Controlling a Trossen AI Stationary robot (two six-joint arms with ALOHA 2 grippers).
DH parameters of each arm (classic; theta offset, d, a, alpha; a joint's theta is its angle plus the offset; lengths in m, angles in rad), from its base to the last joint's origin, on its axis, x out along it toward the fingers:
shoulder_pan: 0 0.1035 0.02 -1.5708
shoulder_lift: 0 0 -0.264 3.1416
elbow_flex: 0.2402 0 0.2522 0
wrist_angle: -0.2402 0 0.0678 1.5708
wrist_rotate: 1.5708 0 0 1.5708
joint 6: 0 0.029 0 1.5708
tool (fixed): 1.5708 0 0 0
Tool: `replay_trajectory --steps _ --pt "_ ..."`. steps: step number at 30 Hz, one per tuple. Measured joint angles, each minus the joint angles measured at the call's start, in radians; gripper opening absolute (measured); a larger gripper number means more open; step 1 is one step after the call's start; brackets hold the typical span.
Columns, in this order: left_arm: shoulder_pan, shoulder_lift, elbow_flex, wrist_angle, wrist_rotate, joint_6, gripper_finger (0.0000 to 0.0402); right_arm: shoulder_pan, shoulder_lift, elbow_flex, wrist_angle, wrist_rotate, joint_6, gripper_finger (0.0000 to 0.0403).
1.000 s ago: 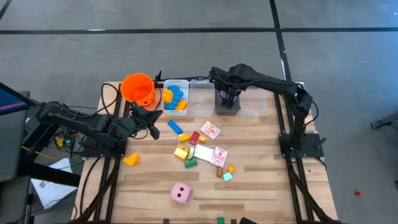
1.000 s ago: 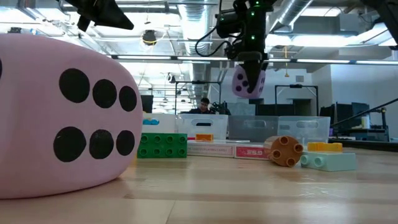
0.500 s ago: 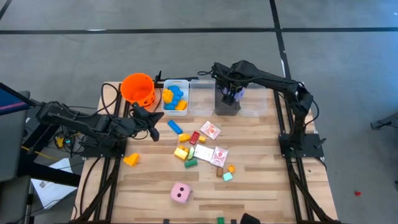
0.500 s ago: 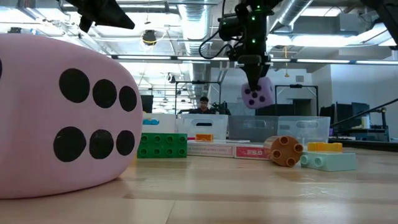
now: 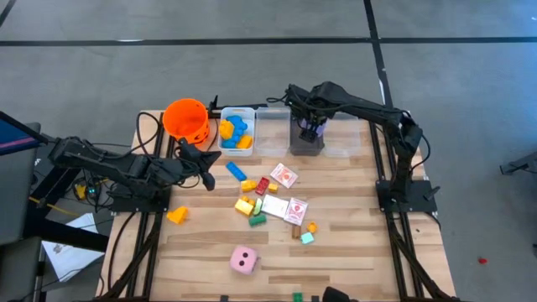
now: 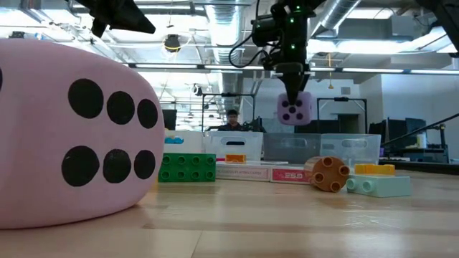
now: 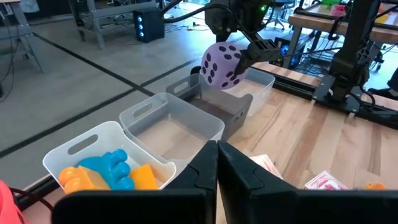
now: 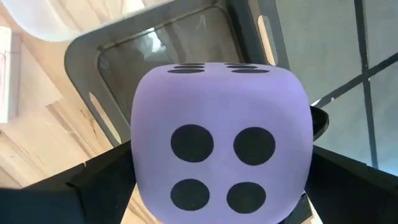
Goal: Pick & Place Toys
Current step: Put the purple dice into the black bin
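Near the worktop's left edge we see the left gripper with its fingers pressed together on nothing, just beside the orange bucket and the clear bin of blue and yellow blocks. At the middle of the worktop lie small blocks and pink-and-white cards, with the pink die toward the front edge. Along the back edge we find the right gripper above the grey bin, its fingers spread as wide as they go, one at each side of the purple die. The die sits between them in the air, over the bin.
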Motion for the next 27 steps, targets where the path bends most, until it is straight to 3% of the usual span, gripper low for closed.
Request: replay_trajectory --steps 3,7,9,13,20,22,25,27 --pt "0.000 0.000 0.000 0.000 0.000 -0.015 0.0000 0.025 0.011 -0.001 0.019 0.002 -0.032 0.0400" --pt "0.000 0.000 0.000 0.000 0.000 -0.015 0.0000 0.027 0.026 0.004 0.137 0.119 -0.071 0.0400" --pt "-0.002 0.000 0.000 0.000 0.000 -0.018 0.0000 0.027 0.039 0.002 0.097 0.069 -0.044 0.0400" --pt "-0.005 0.000 0.000 0.001 0.000 -0.019 0.0000 0.035 0.045 -0.001 0.105 0.122 -0.035 0.0400" --pt "-0.007 0.000 0.001 0.001 0.000 -0.019 0.0000 0.036 0.034 0.008 0.052 0.084 0.054 0.0400" --pt "-0.007 0.000 0.001 0.000 0.000 -0.019 0.0000 0.050 0.032 0.005 0.006 0.037 0.010 0.0400" --pt "-0.007 0.000 0.001 0.000 0.000 -0.019 0.0000 0.054 0.038 -0.006 0.010 0.120 -0.046 0.0400" --pt "-0.007 0.000 0.001 0.001 0.000 -0.019 0.0000 0.059 0.040 -0.003 -0.008 0.093 -0.032 0.0400"
